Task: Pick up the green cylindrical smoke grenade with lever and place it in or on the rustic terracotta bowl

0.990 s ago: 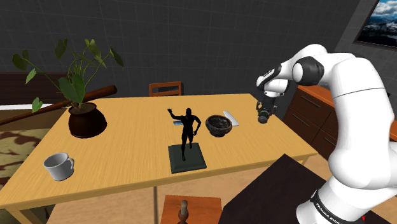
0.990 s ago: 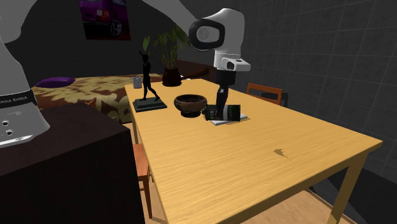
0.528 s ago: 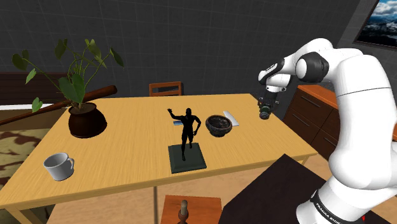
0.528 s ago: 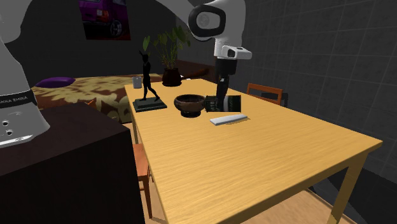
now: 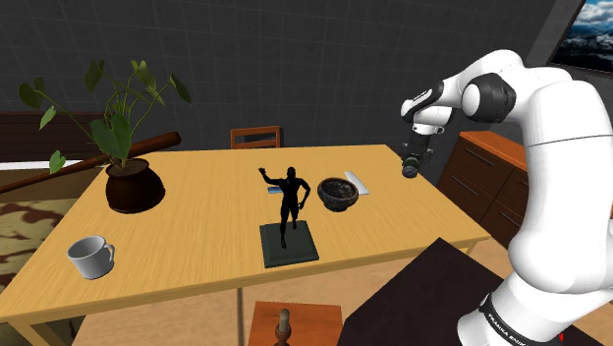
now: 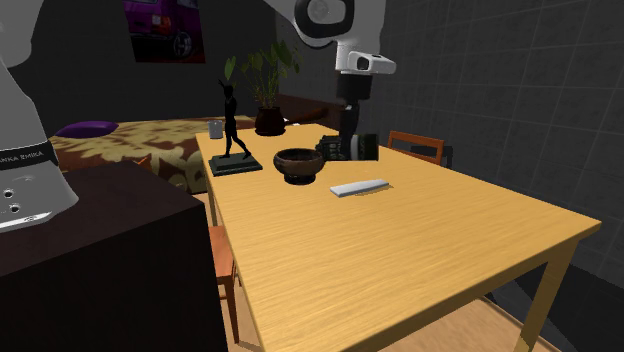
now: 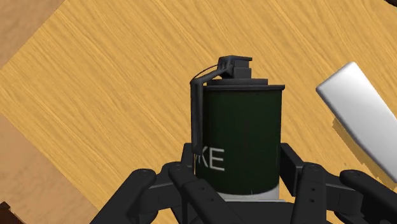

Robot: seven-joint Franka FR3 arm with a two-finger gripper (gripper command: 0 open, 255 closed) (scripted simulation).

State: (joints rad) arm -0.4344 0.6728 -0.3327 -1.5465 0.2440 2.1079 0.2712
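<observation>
A dark green cylindrical smoke grenade (image 7: 240, 137) with a black lever and white lettering sits clasped between my gripper's (image 7: 236, 177) black fingers, held sideways above the wooden table. In the shoulder view the gripper (image 5: 412, 165) carries the grenade (image 5: 410, 170) in the air to the right of the dark bowl (image 5: 337, 192). From the second exterior view the grenade (image 6: 347, 147) hangs just right of the bowl (image 6: 299, 163) and above the table, under the gripper (image 6: 347, 140).
A flat white slab (image 6: 359, 187) lies on the table (image 6: 400, 240) beside the bowl. A black figurine on a square base (image 5: 288, 224), a potted plant (image 5: 133, 182) and a white mug (image 5: 91, 257) stand further along. A chair (image 6: 415, 147) is behind the table.
The gripper has carried the grenade higher above the table. The white slab still lies on the table.
</observation>
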